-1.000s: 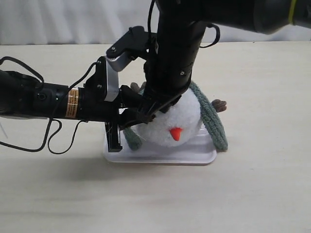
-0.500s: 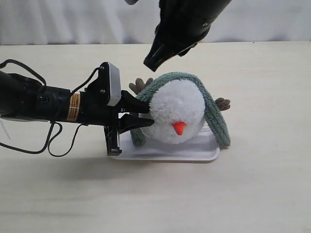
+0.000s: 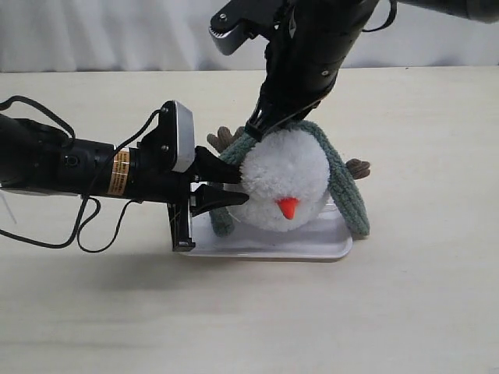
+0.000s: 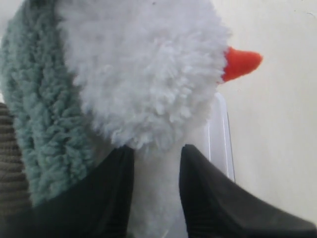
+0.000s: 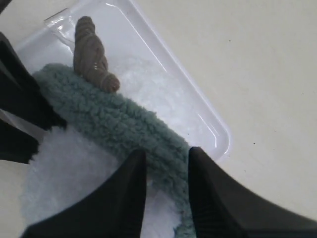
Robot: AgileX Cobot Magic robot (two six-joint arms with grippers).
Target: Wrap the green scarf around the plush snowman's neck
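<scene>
The plush snowman lies on a white tray, orange nose toward the exterior camera. The green scarf arches over it just behind the head, with one end hanging down each side. The head hides the neck. My left gripper reaches in from the left, its fingers pressed into white fluff beside the scarf. My right gripper comes down from above onto the scarf's upper left. It is open, its fingertips straddling the scarf.
A brown twig arm sticks up behind the left gripper's fingers and another pokes out on the right. The tray rim lies close under the scarf. The left arm and its cables lie along the table's left side.
The right gripper went from shut to open, rose off the snowman, then came back down onto the scarf. The snowman and tray shifted slightly right. The left gripper stayed put.
</scene>
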